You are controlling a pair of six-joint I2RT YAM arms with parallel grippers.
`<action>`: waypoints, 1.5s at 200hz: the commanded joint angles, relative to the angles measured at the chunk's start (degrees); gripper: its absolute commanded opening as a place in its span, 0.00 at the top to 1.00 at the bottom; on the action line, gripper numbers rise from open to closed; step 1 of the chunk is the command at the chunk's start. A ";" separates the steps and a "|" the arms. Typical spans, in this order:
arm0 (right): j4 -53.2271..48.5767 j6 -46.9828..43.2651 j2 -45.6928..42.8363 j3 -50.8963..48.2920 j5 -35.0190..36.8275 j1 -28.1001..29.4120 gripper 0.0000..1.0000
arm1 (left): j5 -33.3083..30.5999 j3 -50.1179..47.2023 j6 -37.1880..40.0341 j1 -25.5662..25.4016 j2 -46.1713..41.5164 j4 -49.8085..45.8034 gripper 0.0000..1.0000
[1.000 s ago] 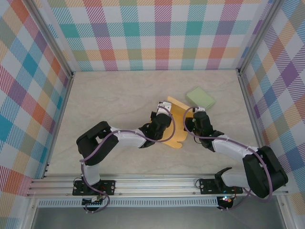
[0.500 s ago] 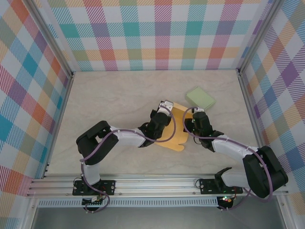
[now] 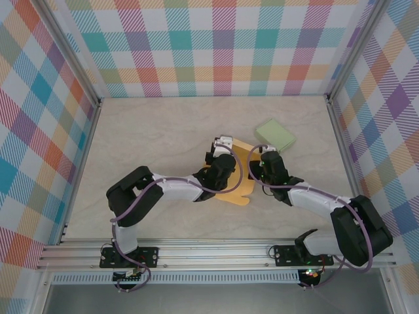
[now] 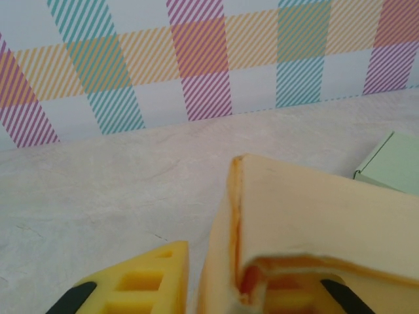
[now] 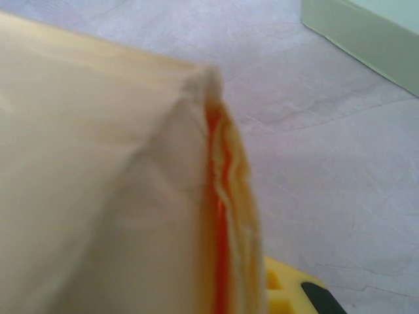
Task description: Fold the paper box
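Observation:
The paper box (image 3: 241,173) is a half-folded yellow-orange sheet held up off the table between both arms. In the left wrist view one standing wall of the paper box (image 4: 308,209) sits between my left gripper's (image 4: 222,282) jaws. They stand slightly open, with a thin gap between the left finger (image 4: 141,281) and the paper, which covers the other finger. From above, my left gripper (image 3: 227,149) is at the box's far left edge. My right gripper (image 3: 260,162) is at its right edge, shut on the folded layers (image 5: 219,216), with one finger (image 5: 288,293) showing beside them.
A flat pale green box (image 3: 275,133) lies just behind and right of the grippers, close to the right gripper; it also shows as the green box (image 4: 391,163) and as its near side (image 5: 366,33). Checked walls enclose the table on three sides.
My left gripper's jaws have parted from a tight pinch on the paper wall. Both grippers and the box have shifted slightly to the left.

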 commanded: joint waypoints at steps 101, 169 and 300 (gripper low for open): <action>-38.61 0.71 9.52 25.39 -1.04 0.90 1.00 | 29.12 -10.84 -26.63 0.35 -28.50 -27.55 0.09; -61.54 -7.11 18.24 37.03 -10.58 0.87 1.00 | 21.96 -17.51 -30.46 0.48 -47.43 -38.44 0.00; -74.16 -5.40 49.33 55.18 10.55 2.97 1.00 | 15.02 -25.20 -28.08 2.24 -63.70 -42.51 0.00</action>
